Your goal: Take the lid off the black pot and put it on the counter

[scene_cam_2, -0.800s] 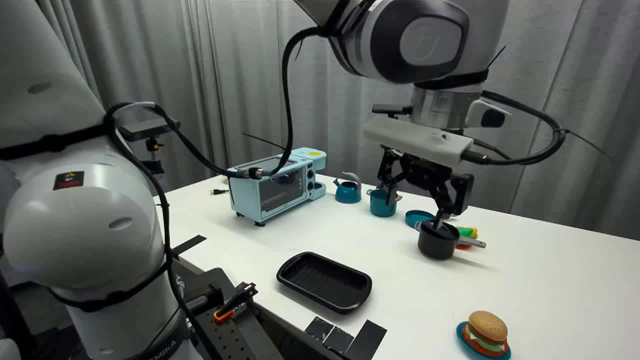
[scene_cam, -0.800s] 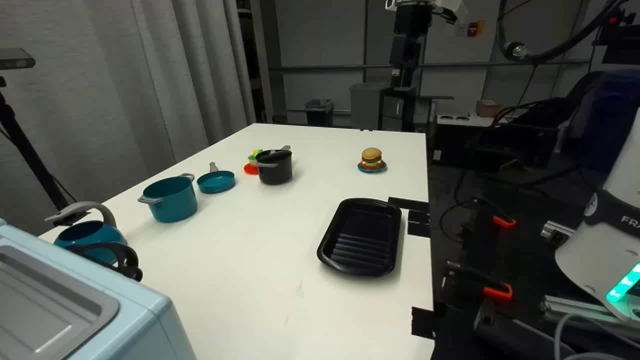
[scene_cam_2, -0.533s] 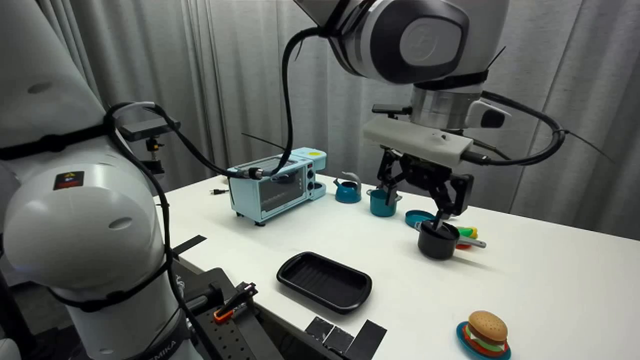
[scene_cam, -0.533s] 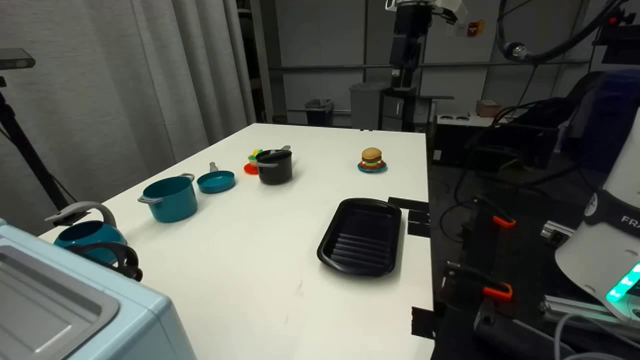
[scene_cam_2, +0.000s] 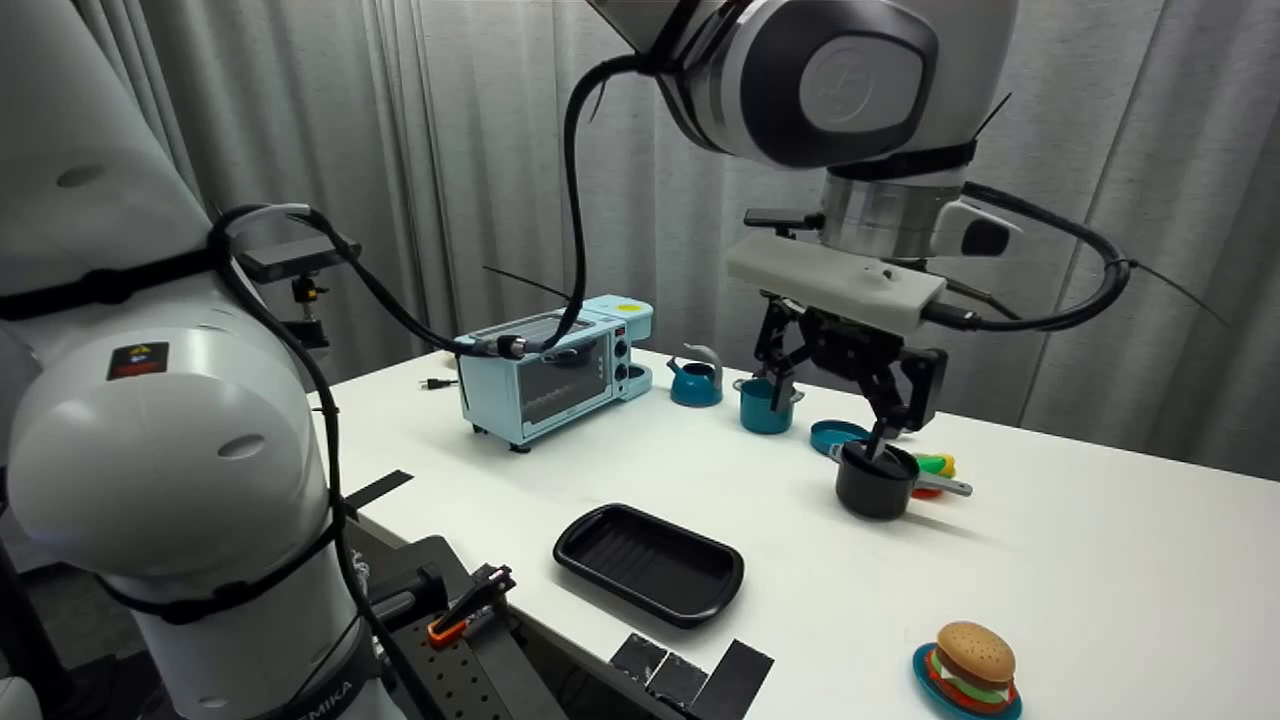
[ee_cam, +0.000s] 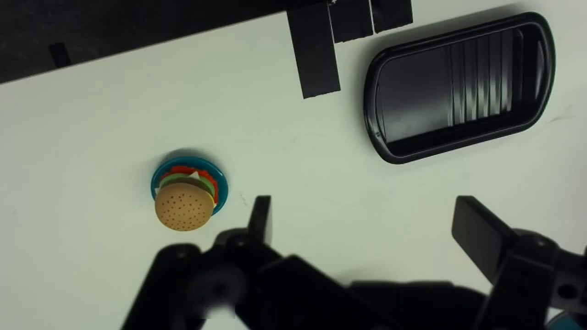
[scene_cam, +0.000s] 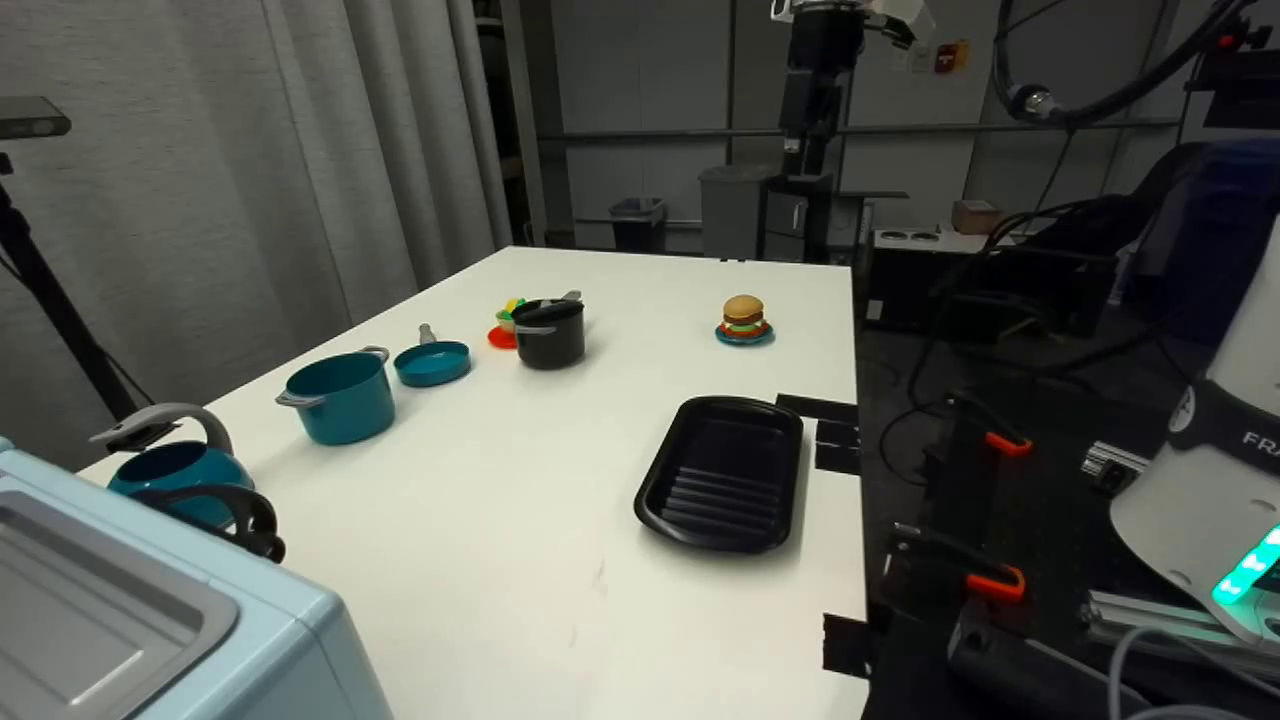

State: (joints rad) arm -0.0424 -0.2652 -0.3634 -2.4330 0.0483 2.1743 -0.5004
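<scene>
Above white counter (scene_cam: 500, 500), fingers (ee_cam: 479, 238) spread apart, dark lid (scene_cam: 562, 308) on black pot (scene_cam: 550, 342), "FRA" lettering (scene_cam: 1262, 443) on arm base (scene_cam: 1190, 520)

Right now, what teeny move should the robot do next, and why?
I'd probably slide the tool across toward the black pot before lowering it. The lid sits on that pot, but the wrist view shows the counter, not the lid, between the wide-open jaws, so lowering here would likely miss.

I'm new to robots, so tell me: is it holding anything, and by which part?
Nothing is held: in the wrist view the end effector is open, its jaws wide apart with white counter showing between them.
</scene>
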